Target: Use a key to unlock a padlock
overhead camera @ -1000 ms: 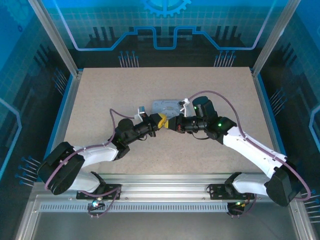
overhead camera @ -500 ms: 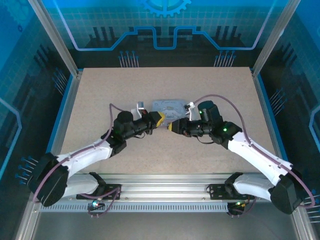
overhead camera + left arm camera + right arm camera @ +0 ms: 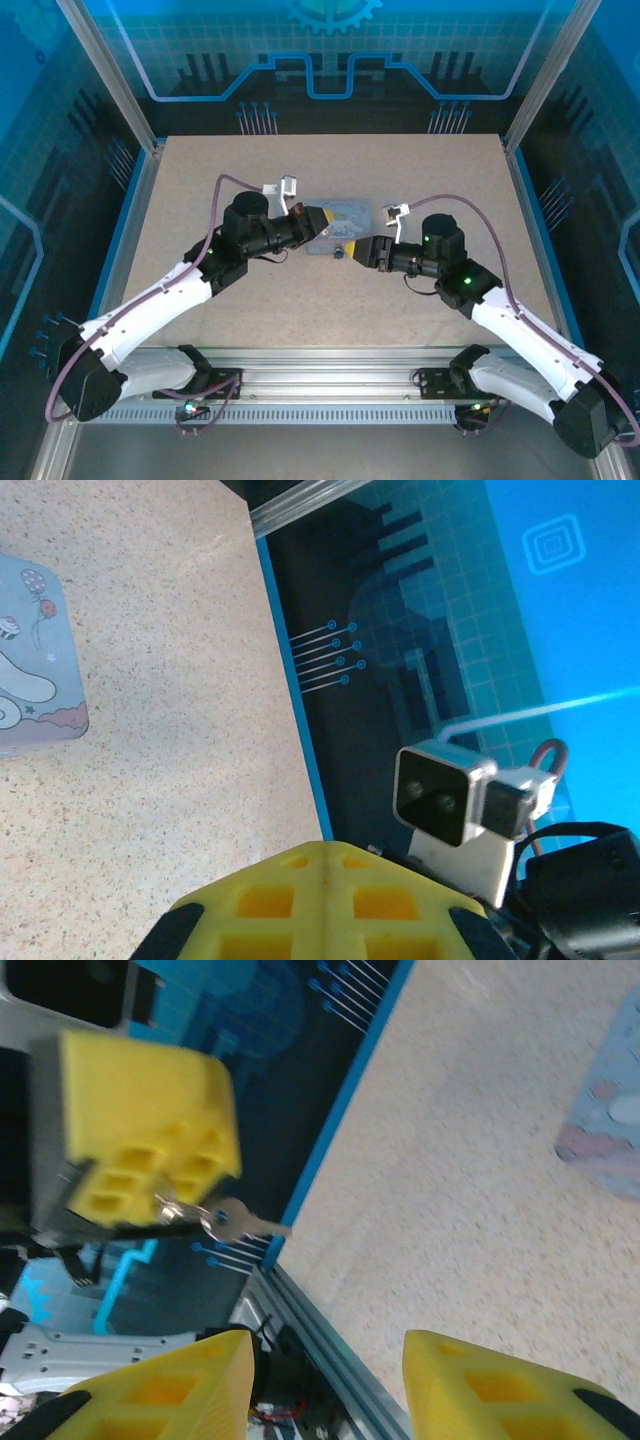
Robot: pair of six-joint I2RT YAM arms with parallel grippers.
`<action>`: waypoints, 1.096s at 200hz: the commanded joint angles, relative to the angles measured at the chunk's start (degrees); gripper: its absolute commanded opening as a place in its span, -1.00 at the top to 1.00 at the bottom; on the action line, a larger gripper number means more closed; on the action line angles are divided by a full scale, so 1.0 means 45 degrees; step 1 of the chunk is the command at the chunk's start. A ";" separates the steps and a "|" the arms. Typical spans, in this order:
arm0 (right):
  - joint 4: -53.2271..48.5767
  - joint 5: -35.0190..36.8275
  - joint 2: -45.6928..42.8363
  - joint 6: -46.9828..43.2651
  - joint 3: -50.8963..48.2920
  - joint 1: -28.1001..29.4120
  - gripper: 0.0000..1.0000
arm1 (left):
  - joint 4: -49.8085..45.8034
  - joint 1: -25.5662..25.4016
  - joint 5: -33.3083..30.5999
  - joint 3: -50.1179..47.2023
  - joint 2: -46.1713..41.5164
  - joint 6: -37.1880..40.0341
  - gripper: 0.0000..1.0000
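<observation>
Yellow-tipped, the right claw stands partly open with nothing between its jaws. Just ahead of it in the right wrist view is the left claw, its yellow pads pressed shut. A small silvery key sticks out from under those pads, narrow blade outward, hanging in the air above the table. At the root of the key is a small silvery ring or link, pinched by the left claw. From above, both claws point at each other over the near edge of a pale blue cartoon tin in the middle of the table.

The step in hand looks like the left claw holding the key out to the right claw. The next move probably calls for the right claw to close on the key, while the left holds it steady.

The lock's body is not between the pads. Whether the shackle is sprung cannot be told. The right wrist view is blurred, and from above both things are too small to make out.
</observation>
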 commanded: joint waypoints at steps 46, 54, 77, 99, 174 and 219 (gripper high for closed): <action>0.4302 -0.0654 0.0495 0.1140 -0.0228 0.0026 0.15 | 0.1483 -0.0433 0.0139 -0.0151 0.0456 -0.0159 1.00; 0.4332 -0.0654 0.0554 0.1156 -0.0171 0.0105 0.17 | 0.1598 -0.0484 0.0118 -0.0186 0.0467 -0.0185 1.00; 0.4354 -0.0638 0.0659 0.1138 -0.0094 0.0344 0.17 | 0.2081 -0.0521 0.0145 -0.0385 0.0468 -0.0460 1.00; 0.4044 -0.0518 0.0705 0.1046 0.0059 0.0400 0.16 | 0.2292 -0.0554 0.0141 -0.0444 0.0487 -0.0599 1.00; 0.4429 -0.0520 0.0999 0.1160 0.0139 0.0671 0.46 | 0.2949 -0.0870 0.0134 -0.0580 0.0701 -0.0966 1.00; 0.3936 -0.0159 0.0662 0.0886 0.0177 0.0586 0.81 | 0.3091 -0.0932 0.0076 -0.0794 0.0653 -0.1045 1.00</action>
